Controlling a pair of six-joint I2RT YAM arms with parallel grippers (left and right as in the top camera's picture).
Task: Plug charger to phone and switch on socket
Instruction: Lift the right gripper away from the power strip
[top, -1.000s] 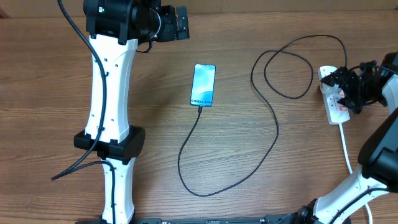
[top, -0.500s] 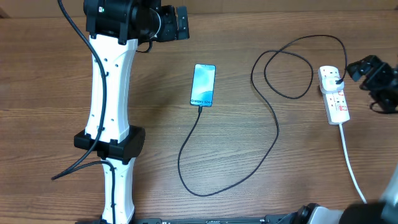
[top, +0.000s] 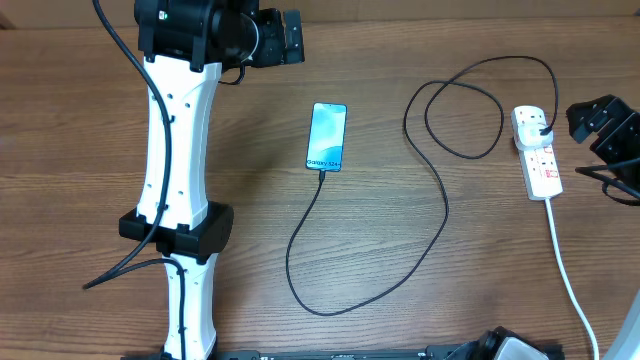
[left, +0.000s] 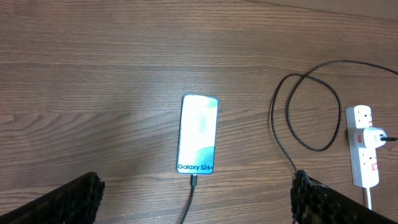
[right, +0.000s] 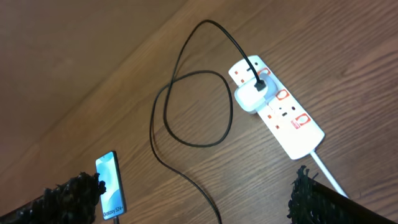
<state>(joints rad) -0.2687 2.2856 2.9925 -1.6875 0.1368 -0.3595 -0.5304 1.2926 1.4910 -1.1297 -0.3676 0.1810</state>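
Both tools are spread fully wide and carry nothing. The left tool (top: 290, 38) hangs over the far side of the brown wood-grain bench (top: 80, 150), just beyond and slightly left of the phone.

The slim black-edged phone with a lit light-blue screen (top: 327, 137) lies flat mid-bench, long axis near-to-far. The thin black charger cable (top: 447, 210) looks seated in its near short edge. It loops across the bench and ends at a white adapter (right: 252, 96) in the middle outlet of the white elongated socket strip (top: 540, 165). We judge the plugging done. We can't tell the switch position.

Key relation: the socket strip sits just left of the right tool (top: 592, 115), near but not touching. Its long axis runs near-to-far with a slight tilt, and a thick white cord (top: 563, 265) trails toward the base side. Red switch marks (right: 283, 94) run along the strip beside the adapter. The right tool is far nearer, so we'd move it left and down onto the switch by the occupied outlet.
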